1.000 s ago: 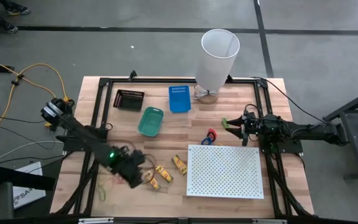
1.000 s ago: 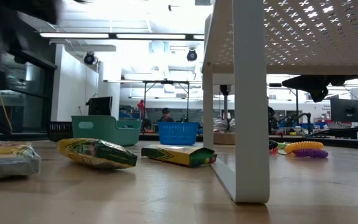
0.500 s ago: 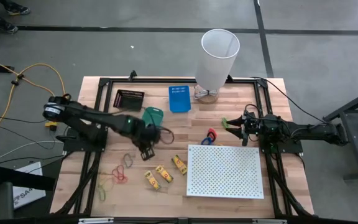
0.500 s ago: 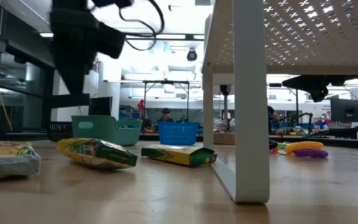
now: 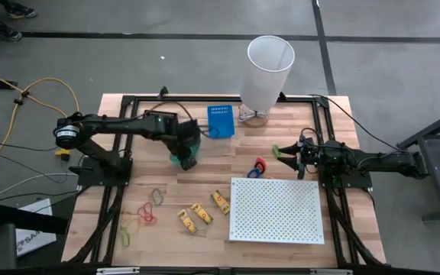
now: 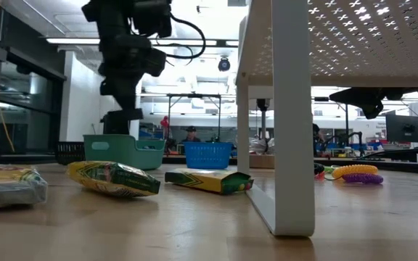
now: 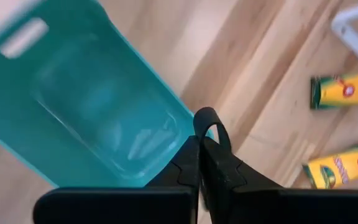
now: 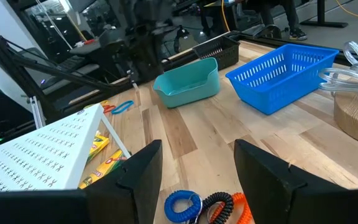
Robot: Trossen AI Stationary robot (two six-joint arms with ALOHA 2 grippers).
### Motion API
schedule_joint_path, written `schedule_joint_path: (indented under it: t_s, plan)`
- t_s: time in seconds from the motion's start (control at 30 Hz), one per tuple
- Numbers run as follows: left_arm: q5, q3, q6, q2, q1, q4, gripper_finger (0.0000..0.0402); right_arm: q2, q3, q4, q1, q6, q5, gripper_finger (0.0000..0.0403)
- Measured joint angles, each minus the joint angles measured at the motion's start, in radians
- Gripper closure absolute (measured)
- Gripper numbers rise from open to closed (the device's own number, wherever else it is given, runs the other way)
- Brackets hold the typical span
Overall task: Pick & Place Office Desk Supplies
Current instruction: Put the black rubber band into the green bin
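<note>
My left gripper (image 5: 188,158) hangs over the teal bin (image 5: 176,160), shut on a black rubber-band loop (image 7: 212,124). In the left wrist view its tips are above the bin's near rim (image 7: 166,140). Three yellow-and-red packs (image 5: 201,213) lie flat on the table near the front, with loose rubber bands (image 5: 148,213) to their left. Red and blue coiled loops (image 5: 260,166) lie mid-table. My right gripper (image 5: 285,153) waits open at the right, level above the table, with nothing between its fingers (image 8: 138,169). My left gripper pinches the black loop's lower part (image 7: 202,138) between its two fingertips. The fingers come from above, slanting down. The rest of the loop (image 7: 219,127) stands out past the tips, lifted clear over the teal bin.
A blue basket (image 5: 221,120) and a black basket (image 5: 159,122) stand at the far edge, beside the tall white bin (image 5: 270,65). The white perforated board (image 5: 276,210) on legs fills the near right. Bare wood lies between the bin and the packs.
My left gripper has swung from the near left, beside the packs, toward the far edge and right until it stands above the teal bin. It has stayed shut and has carried the black loop clear of the table.
</note>
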Motion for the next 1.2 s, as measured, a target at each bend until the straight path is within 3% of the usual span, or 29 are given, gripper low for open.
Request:
schedule_joint_path:
  t_s: [0.37, 0.87, 1.2]
  plan:
    - [-0.037, 0.011, 0.051, 0.008, 0.088, -0.004, 0.0401, 0.000, 0.000, 0.000, 0.000, 0.000, 0.000, 0.0215]
    - [-0.056, 0.010, 0.050, 0.195, 0.089, -0.008, 0.0401, 0.000, 0.000, 0.000, 0.000, 0.000, 0.000, 0.0215]
    - [-0.035, 0.010, 0.029, 0.205, 0.089, -0.008, 0.0401, 0.000, 0.000, 0.000, 0.000, 0.000, 0.000, 0.0215]
